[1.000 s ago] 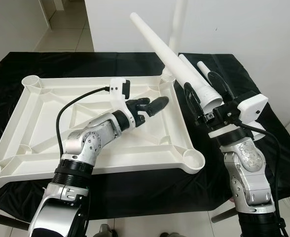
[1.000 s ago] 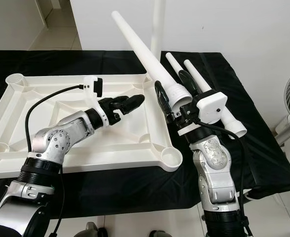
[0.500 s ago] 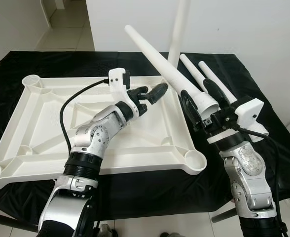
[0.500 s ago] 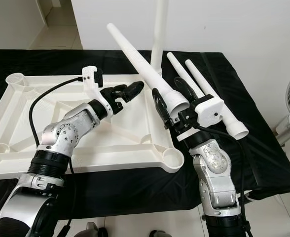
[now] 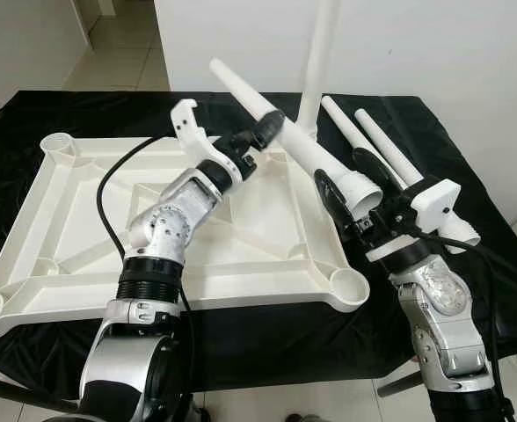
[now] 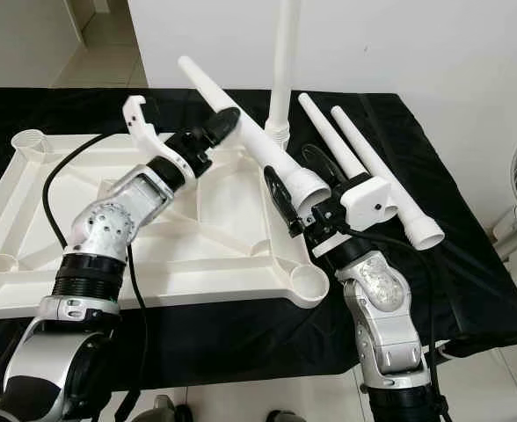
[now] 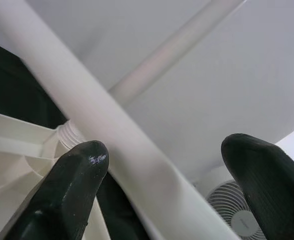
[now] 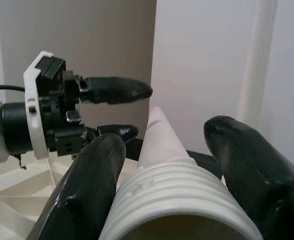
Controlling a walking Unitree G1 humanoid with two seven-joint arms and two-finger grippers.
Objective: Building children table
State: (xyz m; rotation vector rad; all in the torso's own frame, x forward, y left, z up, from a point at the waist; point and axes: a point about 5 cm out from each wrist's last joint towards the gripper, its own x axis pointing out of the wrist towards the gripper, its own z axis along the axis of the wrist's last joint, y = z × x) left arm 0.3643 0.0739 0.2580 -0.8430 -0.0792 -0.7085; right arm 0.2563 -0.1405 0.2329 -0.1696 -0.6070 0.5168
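One leg (image 5: 320, 53) already stands in a far corner of the upside-down white table top (image 5: 83, 255), two spare legs (image 5: 390, 149) lie on the black tabletop (image 5: 469, 229), and the right gripper (image 5: 351, 180) squeezes the thick end of the slanted leg (image 5: 302, 145) while the left gripper (image 5: 263, 132), fingers open, reaches around it.

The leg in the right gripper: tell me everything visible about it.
The leg is a long white tapered tube, plastic by its look, with a wide, threaded, hollow end. The right gripper clamps that end between its black fingers, tilting the narrow tip up and away over the tabletop's far edge. The left gripper is open, its fingers either side of the upper shaft.
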